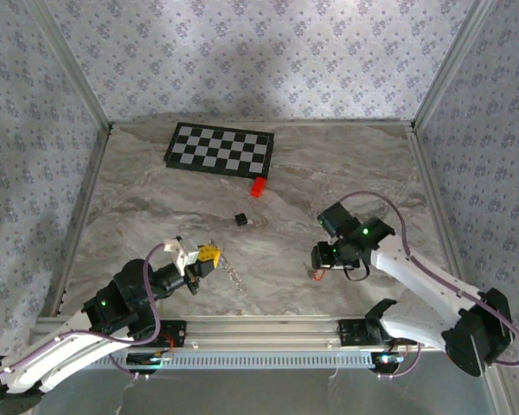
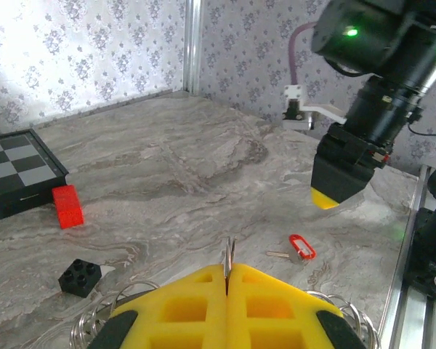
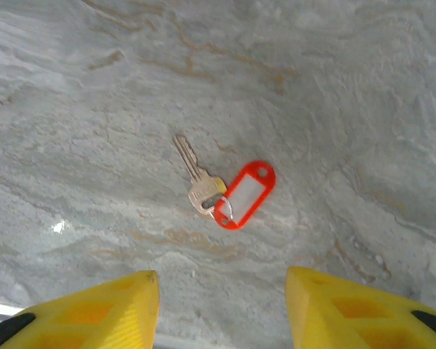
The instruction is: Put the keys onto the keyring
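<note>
The keys (image 3: 225, 190), a brass key joined to a small red tag with a pale middle, lie flat on the marble table (image 1: 156, 216). They also appear in the left wrist view (image 2: 299, 248) and from above (image 1: 318, 274). My right gripper (image 3: 219, 278) hovers open just above them, and its fingers touch nothing. The keyring (image 2: 229, 254), thin silvery metal loops, is pinched edge-on between the yellow fingers of my shut left gripper (image 2: 227, 273). Its loops stick out on both sides below the fingers. From above, the keyring (image 1: 234, 271) trails right of my left gripper (image 1: 209, 253).
A checkerboard (image 1: 221, 149) lies at the back of the table, with a red block (image 1: 259, 186) at its near right corner. A small black cube (image 1: 240, 220) sits mid-table. Metal frame posts and patterned walls close in the sides, and a rail (image 1: 268, 328) runs along the near edge.
</note>
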Tool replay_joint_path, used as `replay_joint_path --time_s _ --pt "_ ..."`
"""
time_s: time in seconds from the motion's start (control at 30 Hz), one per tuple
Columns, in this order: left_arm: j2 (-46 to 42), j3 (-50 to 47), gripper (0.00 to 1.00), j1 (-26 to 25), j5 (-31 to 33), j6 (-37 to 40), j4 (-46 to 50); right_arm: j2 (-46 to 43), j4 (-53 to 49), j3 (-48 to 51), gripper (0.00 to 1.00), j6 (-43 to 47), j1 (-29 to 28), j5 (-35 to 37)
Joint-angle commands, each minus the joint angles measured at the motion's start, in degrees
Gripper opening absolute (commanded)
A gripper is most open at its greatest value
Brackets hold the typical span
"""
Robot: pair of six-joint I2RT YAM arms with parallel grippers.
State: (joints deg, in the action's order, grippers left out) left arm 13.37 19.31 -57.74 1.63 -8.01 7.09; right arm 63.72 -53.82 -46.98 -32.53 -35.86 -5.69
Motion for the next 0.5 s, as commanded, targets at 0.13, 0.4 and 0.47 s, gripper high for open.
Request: replay_joint_path --time_s 0.13,0.4,0.47 --pt "-0.89 0.78 0.00 0.17 -2.25 0.00 -3.91 10.37 -0.76 -0.79 0.47 9.11 3.10 -12.94" --pt "-0.95 0.51 0.00 0.10 -2.83 -0.25 -4.27 16.40 6.23 0.96 0.47 9.59 5.86 -13.62" --pt "-0.89 0.32 0.00 0.19 -2.77 -0.16 -4.43 17.30 7.03 1.41 0.46 9.76 5.83 -13.12"
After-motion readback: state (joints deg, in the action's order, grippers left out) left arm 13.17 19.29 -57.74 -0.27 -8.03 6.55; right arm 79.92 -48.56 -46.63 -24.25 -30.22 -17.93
